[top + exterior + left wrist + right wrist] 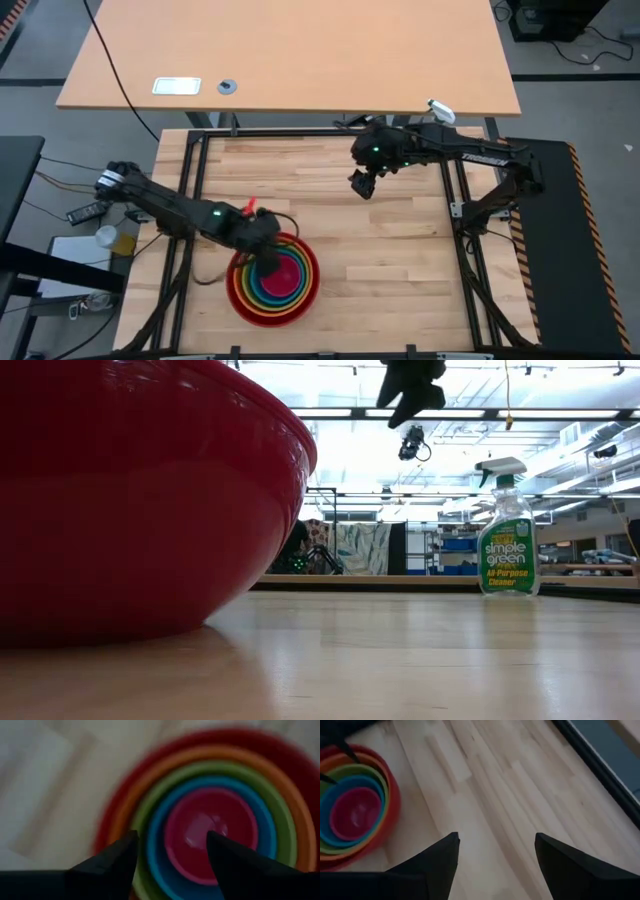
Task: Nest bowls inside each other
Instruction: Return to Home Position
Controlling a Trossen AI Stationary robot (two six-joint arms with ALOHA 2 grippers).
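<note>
The bowls (275,278) sit nested in one stack near the table's front, left of the middle: red outermost, then orange, lime green, blue, and pink (210,835) innermost. The red bowl (130,490) rests on the wood by its underside. My left gripper (172,850) hangs open above the stack, with nothing between its fingers. My right gripper (495,850) stands open high over the back middle of the table (362,187), well away from the bowls (355,810).
A spray bottle of green cleaner (507,530) stands at the table's far edge. A black frame (195,200) borders the wooden top. Bare wood lies between the stack and my right gripper.
</note>
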